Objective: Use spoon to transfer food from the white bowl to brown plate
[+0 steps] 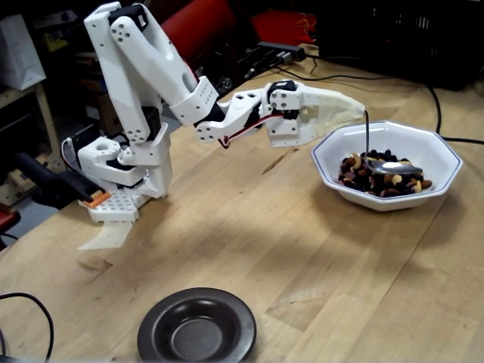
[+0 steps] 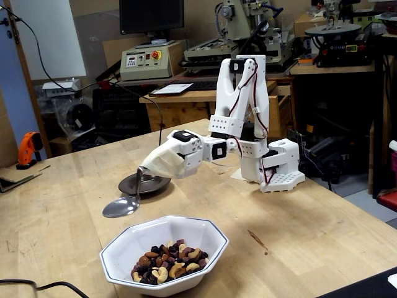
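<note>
spoon [image 1: 390, 165] hanging below gripper [image 1: 361, 113], beside white bowl [image 1: 439, 155]

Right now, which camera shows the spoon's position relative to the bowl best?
A fixed view shows the spoon hanging in line with the nuts in the white bowl. In the other fixed view the spoon appears behind the rim, depth unclear.

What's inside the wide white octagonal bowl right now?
The white bowl holds mixed nuts and raisins. The silver spoon hangs off to the side of them. Pieces beneath the top layer are hidden.
</note>
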Motion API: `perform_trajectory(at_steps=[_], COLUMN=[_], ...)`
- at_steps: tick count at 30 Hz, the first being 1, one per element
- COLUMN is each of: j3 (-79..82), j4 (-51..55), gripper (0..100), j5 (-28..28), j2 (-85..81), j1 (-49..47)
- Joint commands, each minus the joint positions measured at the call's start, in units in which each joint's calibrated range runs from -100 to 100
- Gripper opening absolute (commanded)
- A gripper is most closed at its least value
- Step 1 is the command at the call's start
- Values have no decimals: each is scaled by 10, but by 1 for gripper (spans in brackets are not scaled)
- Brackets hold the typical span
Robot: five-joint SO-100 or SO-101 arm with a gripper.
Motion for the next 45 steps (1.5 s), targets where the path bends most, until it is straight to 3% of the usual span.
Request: perform_trajectory(at_steps=[1,11,28,45], j3=[-26,-26,-26,-32], j4=[-8,-7,-7,-9], gripper=[4,4,4,4], j5=[1,1,1,2], j2=[-33,-31,-28,80], j1=[-34,-104,-96,-96])
